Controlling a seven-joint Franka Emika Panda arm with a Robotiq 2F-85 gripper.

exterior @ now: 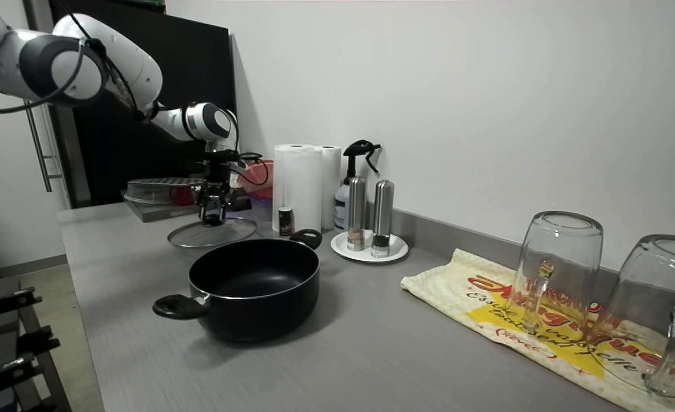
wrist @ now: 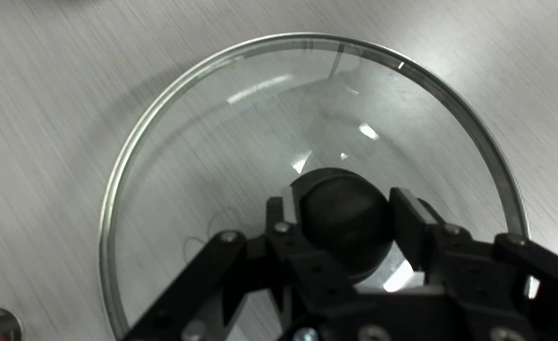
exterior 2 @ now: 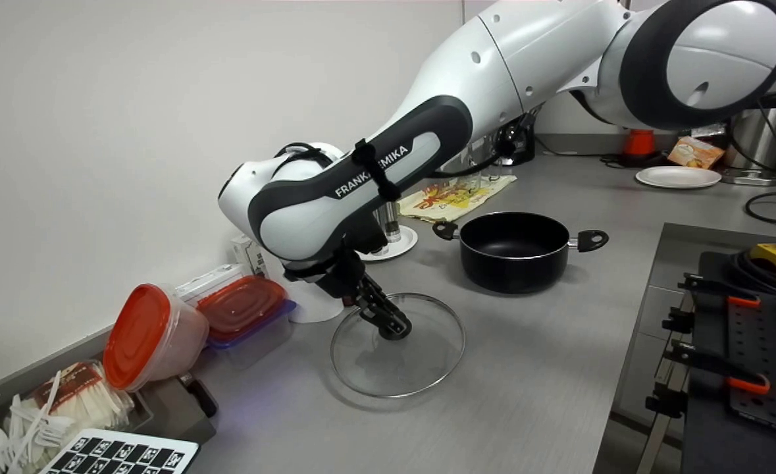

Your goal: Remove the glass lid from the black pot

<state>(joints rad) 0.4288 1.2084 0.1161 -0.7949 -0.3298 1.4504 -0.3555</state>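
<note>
The black pot stands uncovered on the grey counter, and its dark inside shows in both exterior views. The glass lid is beside the pot, level or nearly so, at or just above the counter. I cannot tell whether its rim touches the surface. The lid also shows in an exterior view and fills most of the wrist view. My gripper has its two fingers against opposite sides of the lid's black knob. The gripper points down at the lid's centre in both exterior views.
Paper rolls, a small dark jar and a white plate with two metal grinders stand near the wall. Upturned glasses rest on a cloth. Plastic containers stand along the wall. The counter's open edge borders dark equipment.
</note>
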